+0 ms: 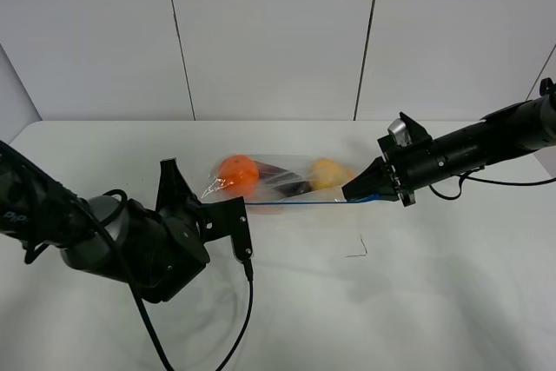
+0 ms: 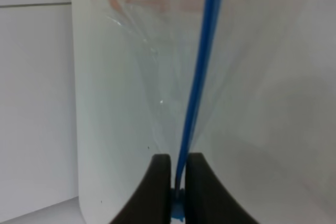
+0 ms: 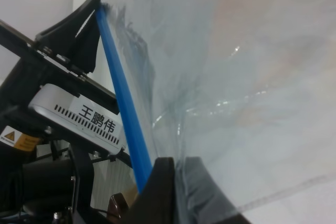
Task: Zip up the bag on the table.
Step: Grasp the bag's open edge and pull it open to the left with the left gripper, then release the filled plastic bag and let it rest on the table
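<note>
The clear plastic bag (image 1: pixel 282 182) lies mid-table (image 1: pixel 434 293), with an orange, a dark purple and a yellow fruit showing through it. Its blue zipper strip (image 1: pixel 304 202) runs taut along the near edge between both grippers. My left gripper (image 1: pixel 244 208) is shut on the strip's left end; in the left wrist view the black fingers (image 2: pixel 157 182) of that gripper (image 2: pixel 178 179) pinch the blue strip (image 2: pixel 202 66). My right gripper (image 1: pixel 349 197) is shut on the right end; in the right wrist view this gripper (image 3: pixel 181 179) clamps the bag's plastic (image 3: pixel 236 103) beside the strip (image 3: pixel 121 93).
A black cable (image 1: pixel 245 319) trails from the left arm toward the table's front edge. A small dark mark (image 1: pixel 358 249) sits on the white tabletop in front of the bag. White wall panels (image 1: pixel 269 32) stand behind the table. The left arm's body (image 3: pixel 68 114) shows in the right wrist view.
</note>
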